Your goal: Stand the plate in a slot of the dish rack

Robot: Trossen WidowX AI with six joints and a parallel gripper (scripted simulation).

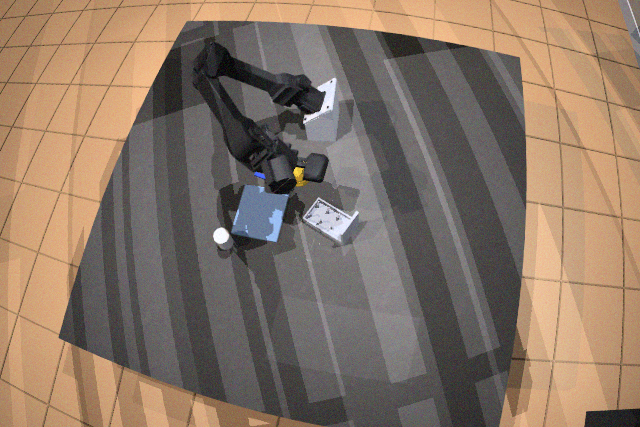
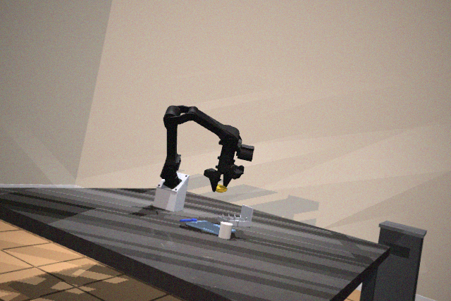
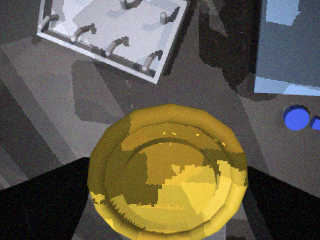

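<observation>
The yellow plate (image 1: 299, 176) (image 2: 221, 188) (image 3: 170, 185) is held in the air, its round face toward the wrist camera. My gripper (image 1: 297, 174) (image 2: 219, 187) (image 3: 167, 172) is shut on it, one black finger at each side of the rim in the wrist view. The white dish rack (image 1: 348, 228) (image 2: 246, 213) (image 3: 100, 58) stands on the table, with short pegs in rows and a tall panel at one end. The plate is well above the table and beside the rack, not over it. In the wrist view the rack is at the top left.
A flat light-blue square (image 1: 258, 215) (image 2: 204, 226) (image 3: 295, 55) lies beside the rack. A white cylinder (image 1: 221, 236) (image 2: 225, 230) stands by its outer corner. A small blue object (image 1: 259, 174) (image 2: 188, 220) (image 3: 296, 118) lies near its arm-side edge. The arm's white base (image 1: 323, 125) (image 2: 169, 197) is behind.
</observation>
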